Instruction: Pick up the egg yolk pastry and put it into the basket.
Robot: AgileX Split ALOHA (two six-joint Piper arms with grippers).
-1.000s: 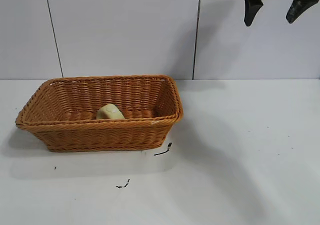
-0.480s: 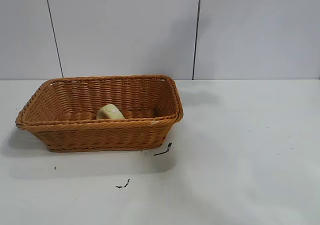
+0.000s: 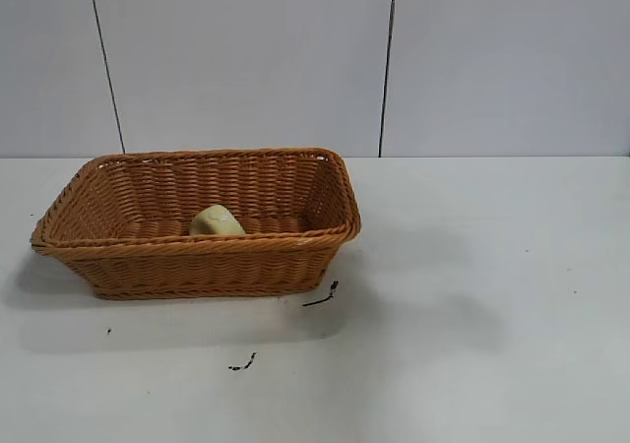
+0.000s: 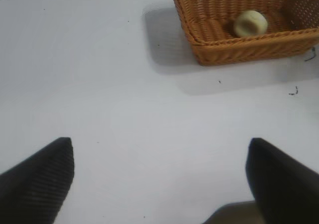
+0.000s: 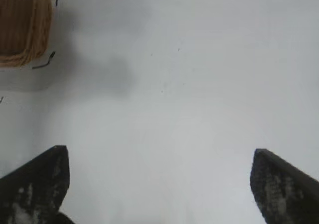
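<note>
The pale yellow egg yolk pastry lies inside the orange-brown wicker basket on the left of the white table. Both also show in the left wrist view, the pastry in the basket. Neither gripper appears in the exterior view. My left gripper is open and empty, high above bare table, far from the basket. My right gripper is open and empty above bare table; a corner of the basket shows far off in the right wrist view.
Small black scraps lie on the table by the basket's near right corner and in front of it. A grey panelled wall stands behind the table.
The right gripper rose out of the top right of the exterior view and is gone from it now. The basket and pastry have not moved.
</note>
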